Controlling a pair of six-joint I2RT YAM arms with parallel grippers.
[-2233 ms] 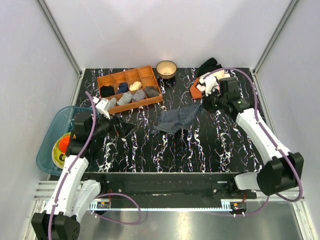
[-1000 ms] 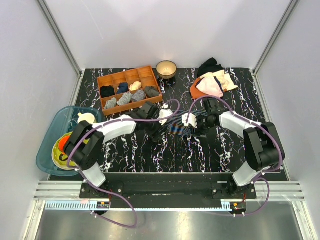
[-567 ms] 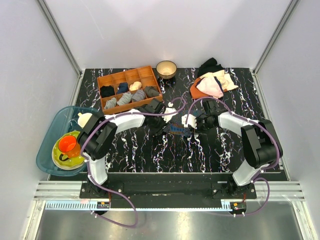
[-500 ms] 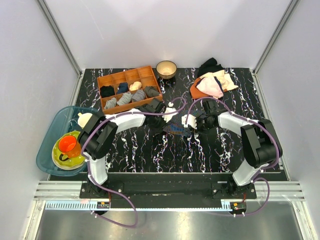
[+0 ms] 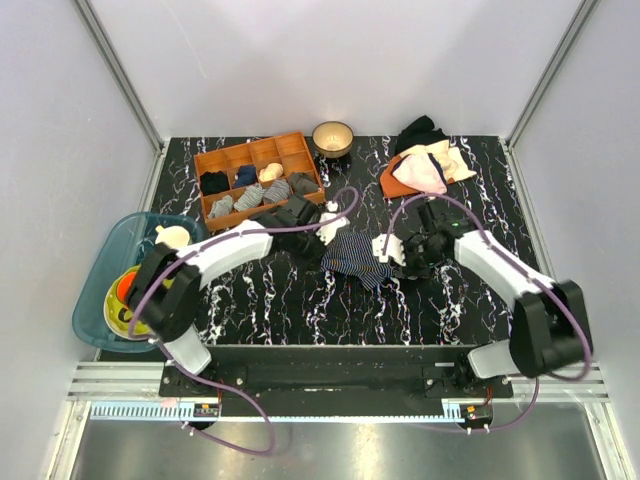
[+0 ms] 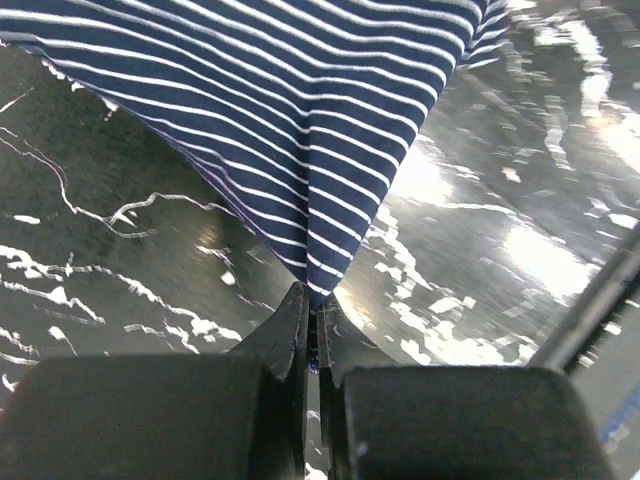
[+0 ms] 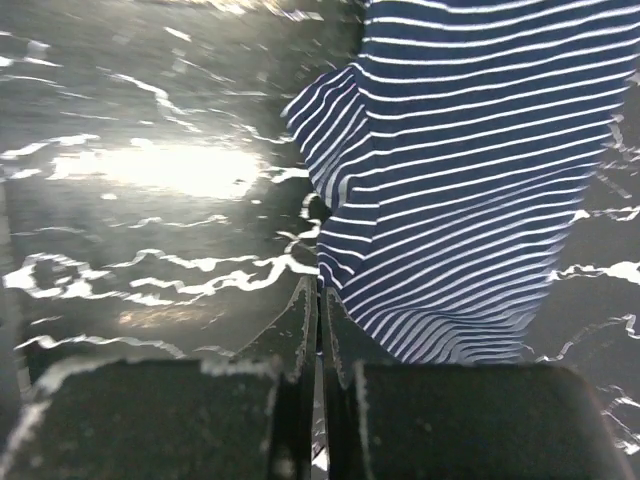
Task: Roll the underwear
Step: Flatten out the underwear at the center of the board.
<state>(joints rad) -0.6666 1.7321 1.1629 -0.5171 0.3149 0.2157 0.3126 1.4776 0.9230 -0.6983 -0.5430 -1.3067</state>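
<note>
A teal basin (image 5: 95,268) hangs off the table's (image 5: 300,310) left edge at 9 o'clock. The divided orange tray (image 5: 248,144) sits at 11 o'clock, a bowl (image 5: 333,135) at 12 and a pile of garments (image 5: 425,165) at 1. The underwear (image 5: 355,257) lies bunched at mid-table, well apart from all 4. From the cloth to the near edge at 6 o'clock, only bare marbled top shows.

The left arm folds up from its base, then reaches toward 3 o'clock just in front of the tray. Its left gripper (image 5: 330,238) meets the cloth's 10 o'clock corner. In the wrist view the left gripper's jaws are pressed together on a striped point of cloth (image 6: 330,120).

The right arm stretches toward 10 o'clock, low over the table. The right gripper (image 5: 388,258) is at the cloth's 3 o'clock edge, jaws closed, pinching the hem (image 7: 470,200).
</note>
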